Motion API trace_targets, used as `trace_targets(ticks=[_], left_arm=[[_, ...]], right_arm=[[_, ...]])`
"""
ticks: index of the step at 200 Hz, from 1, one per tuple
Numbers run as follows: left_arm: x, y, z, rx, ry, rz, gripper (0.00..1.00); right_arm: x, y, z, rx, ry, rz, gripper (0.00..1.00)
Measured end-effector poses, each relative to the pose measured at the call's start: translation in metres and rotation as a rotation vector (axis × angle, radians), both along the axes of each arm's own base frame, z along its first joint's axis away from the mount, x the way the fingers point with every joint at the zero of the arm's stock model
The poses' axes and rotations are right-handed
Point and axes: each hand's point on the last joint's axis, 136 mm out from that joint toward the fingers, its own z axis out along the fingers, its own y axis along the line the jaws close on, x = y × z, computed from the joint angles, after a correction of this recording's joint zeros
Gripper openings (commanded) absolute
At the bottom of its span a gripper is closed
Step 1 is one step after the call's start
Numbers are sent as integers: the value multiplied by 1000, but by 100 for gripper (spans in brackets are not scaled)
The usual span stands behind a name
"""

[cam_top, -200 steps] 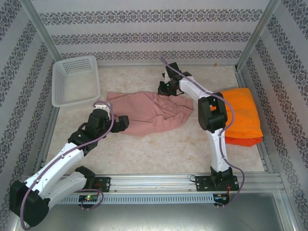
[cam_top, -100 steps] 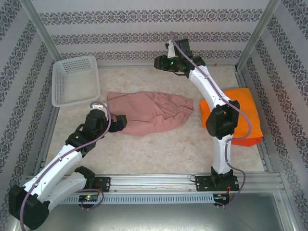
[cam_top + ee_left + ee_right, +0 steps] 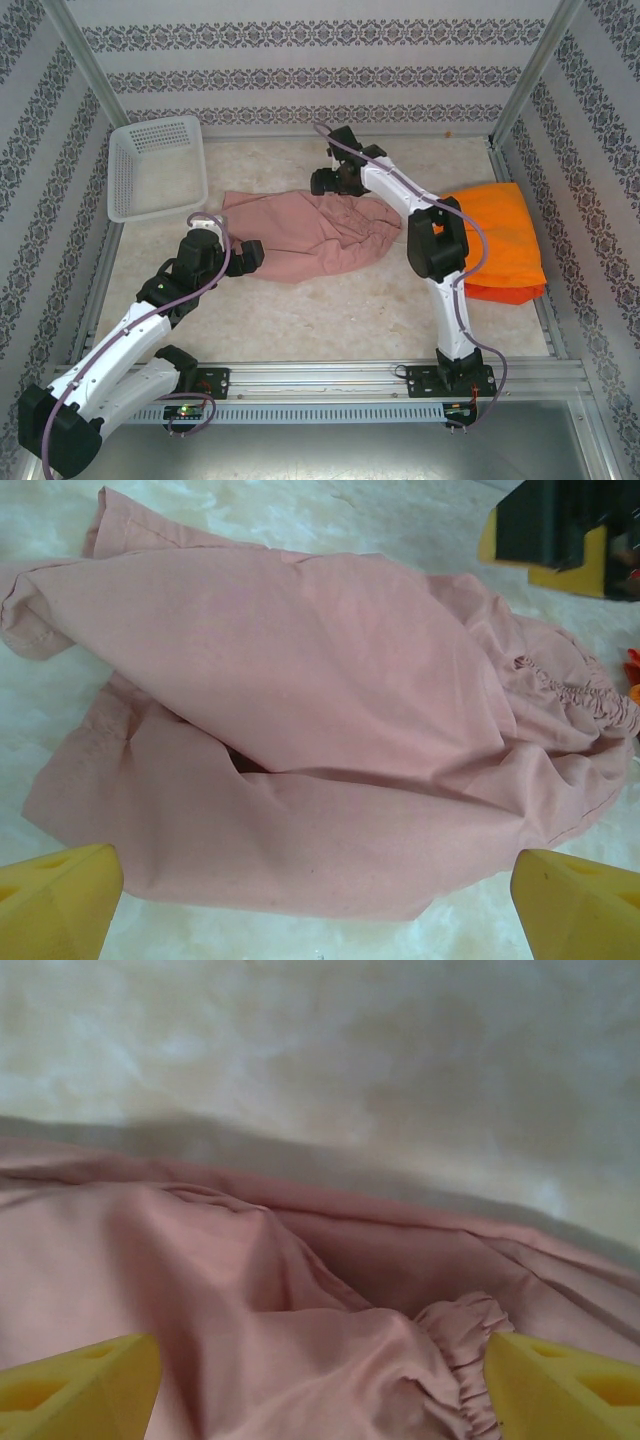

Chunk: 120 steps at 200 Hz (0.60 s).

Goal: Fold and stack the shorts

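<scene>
**A:** From the top view, how far along are we?

**B:** Partway, we judge. Folded orange shorts (image 3: 505,235) sit stacked at the right edge of the bench (image 3: 330,310), the lighter orange over the red-orange. The pink shorts (image 3: 310,235) lie rumpled mid-bench and unfolded. Folding them and adding them to the stack is what we have left.

**A:** And the jaws from up there?

**B:** The left jaws sit at the left end of the pink shorts, the right jaws at their far edge. We cannot read either opening from this height.

**A:** The left wrist view?

**B:** The left jaws are spread wide, with the yellow fingertips (image 3: 60,900) in the lower corners and nothing between them but air. The pink cloth lies just ahead, its gathered waistband (image 3: 575,690) to the right.

**A:** The right wrist view?

**B:** The right jaws are spread too and pinch nothing. Pink cloth fills the gap between them, with the waistband beside one tip and bare bench beyond. We cannot tell whether they touch the cloth.
</scene>
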Motion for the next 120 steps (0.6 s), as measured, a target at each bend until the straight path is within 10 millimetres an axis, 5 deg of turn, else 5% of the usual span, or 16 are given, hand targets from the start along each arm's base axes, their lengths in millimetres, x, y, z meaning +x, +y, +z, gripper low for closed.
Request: trace_targets(ticks=[32, 68, 99, 120], left_arm=[[-2, 1, -4, 0, 7, 4, 100], [-3, 3, -7, 3, 13, 9, 100], [-3, 5, -6, 0, 8, 15, 100], [-3, 6, -5, 0, 6, 16, 100]], right_arm=[[-2, -4, -33, -29, 68, -29, 62], [-1, -3, -55, -39, 111, -43, 14], [8, 2, -42, -19, 81, -46, 0], [19, 5, -21, 11, 31, -37, 0]])
